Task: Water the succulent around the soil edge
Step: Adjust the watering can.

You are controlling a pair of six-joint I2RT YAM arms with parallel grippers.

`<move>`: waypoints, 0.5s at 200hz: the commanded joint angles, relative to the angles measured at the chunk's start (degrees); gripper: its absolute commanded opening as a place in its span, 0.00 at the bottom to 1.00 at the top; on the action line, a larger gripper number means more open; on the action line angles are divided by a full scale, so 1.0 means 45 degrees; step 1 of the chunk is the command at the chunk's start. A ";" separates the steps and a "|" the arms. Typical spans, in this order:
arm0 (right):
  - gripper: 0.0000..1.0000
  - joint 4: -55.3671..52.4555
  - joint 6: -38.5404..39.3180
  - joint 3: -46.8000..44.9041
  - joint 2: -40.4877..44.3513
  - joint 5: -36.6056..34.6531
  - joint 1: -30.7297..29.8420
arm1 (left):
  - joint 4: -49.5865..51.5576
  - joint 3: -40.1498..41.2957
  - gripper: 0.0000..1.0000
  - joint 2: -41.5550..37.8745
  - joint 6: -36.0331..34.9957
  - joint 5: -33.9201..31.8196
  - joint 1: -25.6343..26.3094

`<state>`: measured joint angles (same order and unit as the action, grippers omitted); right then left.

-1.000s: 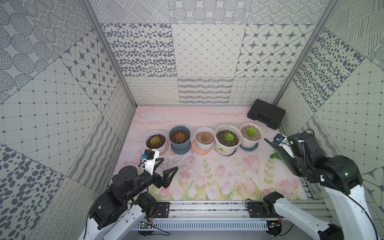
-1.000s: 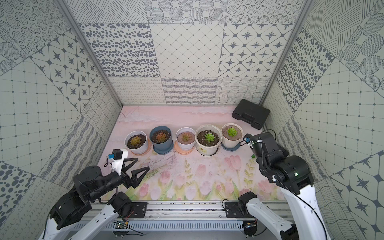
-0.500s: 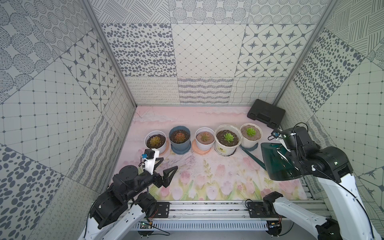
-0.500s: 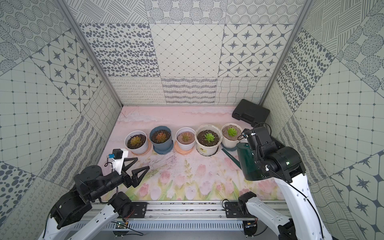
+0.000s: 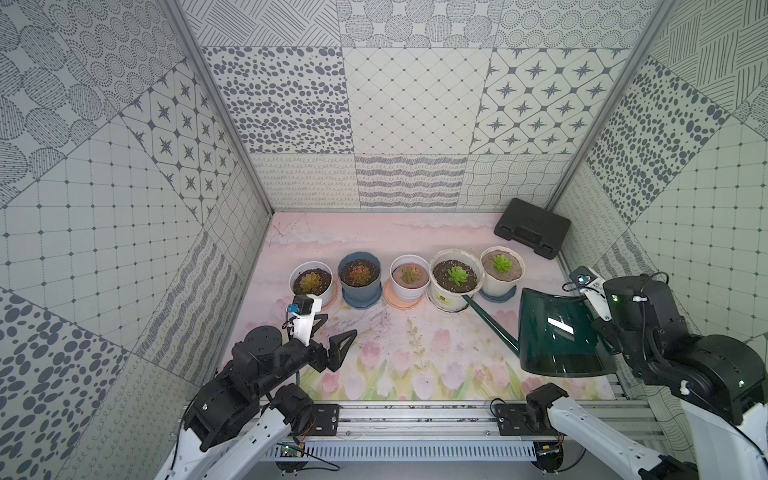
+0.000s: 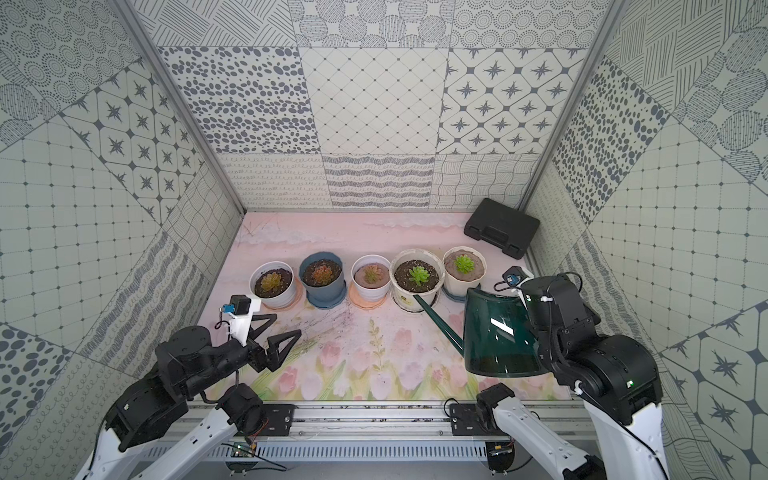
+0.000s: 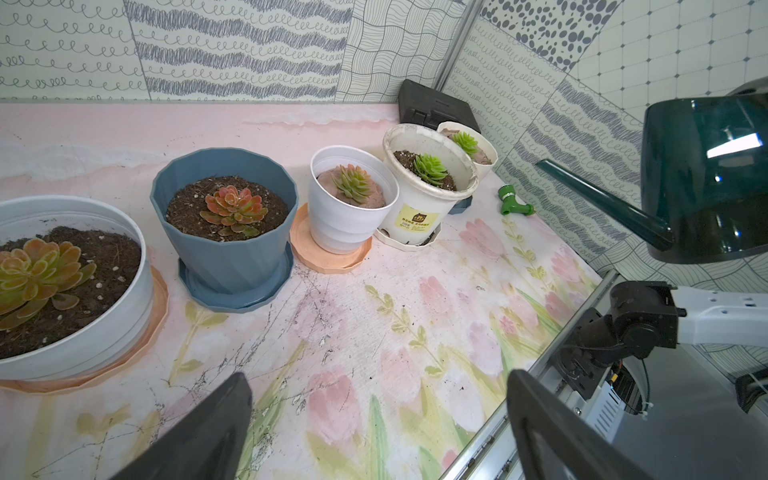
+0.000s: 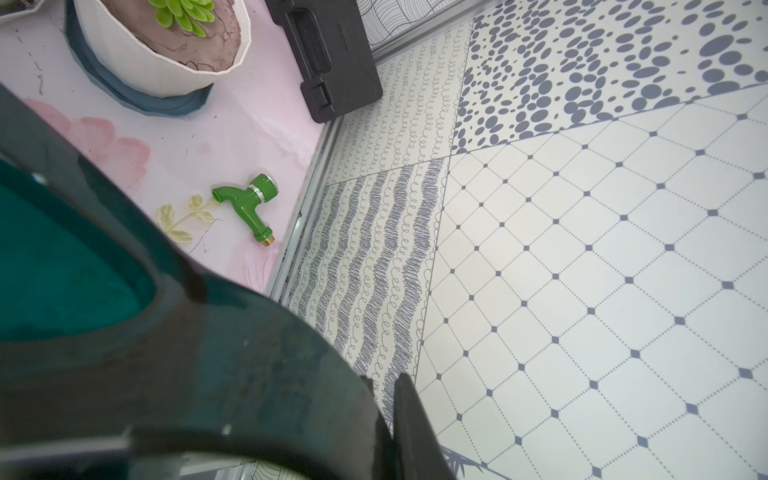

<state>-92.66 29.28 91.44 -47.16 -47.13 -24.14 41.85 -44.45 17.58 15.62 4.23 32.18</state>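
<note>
The watering can [image 5: 561,332] hangs in the right gripper [image 8: 384,382], which is clenched on it. The succulent [image 5: 501,263] sits in a white fluted pot [image 5: 498,286], last in the row at 2 o'clock on the mat. Its soil edge [image 5: 488,266] lies just inside the lip. The can's spout ends at 7 o'clock from it, before the cream pot [image 5: 449,297]. A green tap fitting [image 8: 245,203] lies nearby and a black case [image 5: 532,227] is at 1 o'clock. The left gripper [image 5: 334,330] hangs released at 8 o'clock.
</note>
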 commanded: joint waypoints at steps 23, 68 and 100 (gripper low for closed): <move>0.00 0.4684 -0.1004 -0.0852 0.1599 0.1632 -0.0018 | -0.0705 0.0041 0.99 0.0555 0.0088 0.0562 -0.0182; 0.00 1.3156 -0.0795 -0.5700 0.4136 0.3368 -0.0020 | -0.3003 -0.0439 0.99 0.2560 0.3323 0.2146 -0.0272; 0.00 1.8102 -0.0178 -0.8702 0.4796 0.3502 -0.0016 | -0.5621 -0.0742 0.99 0.4206 0.5254 0.1707 -0.0127</move>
<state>-40.14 28.10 57.74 -26.83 -34.02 -24.14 34.24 -45.80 29.93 25.43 9.50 31.59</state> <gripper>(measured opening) 0.115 0.987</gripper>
